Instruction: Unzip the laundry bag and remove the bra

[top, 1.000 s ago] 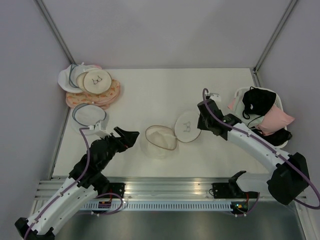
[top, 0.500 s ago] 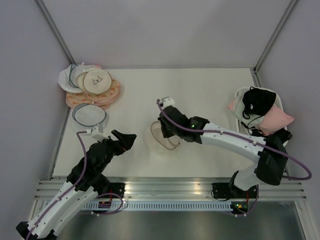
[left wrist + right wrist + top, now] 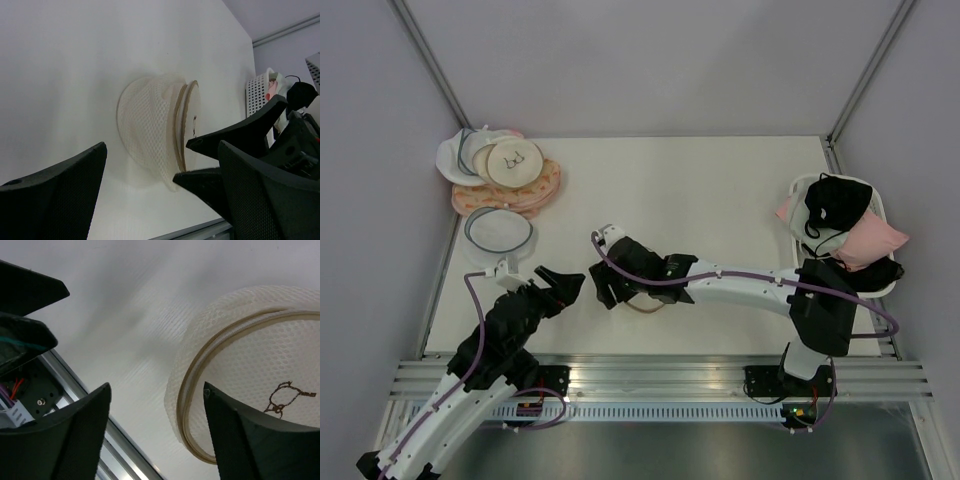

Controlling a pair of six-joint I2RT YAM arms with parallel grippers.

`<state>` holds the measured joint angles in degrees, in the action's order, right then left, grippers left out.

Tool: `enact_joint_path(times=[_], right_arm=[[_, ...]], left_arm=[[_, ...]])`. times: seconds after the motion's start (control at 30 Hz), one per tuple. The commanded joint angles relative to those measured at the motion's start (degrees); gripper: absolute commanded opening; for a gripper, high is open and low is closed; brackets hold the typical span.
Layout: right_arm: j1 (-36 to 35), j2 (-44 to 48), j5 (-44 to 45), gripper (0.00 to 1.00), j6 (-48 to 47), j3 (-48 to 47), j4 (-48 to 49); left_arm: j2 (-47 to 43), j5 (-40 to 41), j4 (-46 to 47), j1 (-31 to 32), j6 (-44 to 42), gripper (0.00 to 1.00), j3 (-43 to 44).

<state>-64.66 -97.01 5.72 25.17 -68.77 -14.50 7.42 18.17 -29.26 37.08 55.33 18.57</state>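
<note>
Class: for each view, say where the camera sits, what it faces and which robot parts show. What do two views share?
Top external: above and behind both arms, looking down on the table; left gripper and right gripper show.
Left wrist: faces the laundry bag side-on; own fingers.
Right wrist: looks down on the bag's zipper rim; own fingers.
Shared: both wrist views show the bag.

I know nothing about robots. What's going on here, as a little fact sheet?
Laundry bag: middle of the table, lid slightly ajar
Bra: black, lying in the white basket at the far right
Left pincer: open, empty, aimed at the bag
Right pincer: open, over the bag, holding nothing
Other things: stack of pouches, back left corner
</note>
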Motion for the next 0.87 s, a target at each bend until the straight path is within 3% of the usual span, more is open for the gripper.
enact_joint_path(times=[0.0, 0.07, 0.5, 0.83], right_arm=[[-0.20, 4.80, -1.24, 0.81, -1.35, 0.92, 4.05], [-0.20, 9.19, 0.69, 0.98, -1.79, 1.27, 3.34], [-0.29, 28.89, 20.91, 0.98, -0.65, -0.66, -14.58], [-0.20, 36.01, 20.47, 0.98, -0.82, 1.80, -14.15]], left_arm=[[-0.57, 1.51, -1.33, -0.17, 1.53, 0.94, 0.50], [-0.65, 1.43, -1.33, -0.17, 1.36, 0.94, 0.85], [1.63, -2.17, -0.01, -0.17, -1.36, 0.97, 2.00], [6.73, -7.36, 6.14, -0.17, -11.46, 1.00, 3.75]])
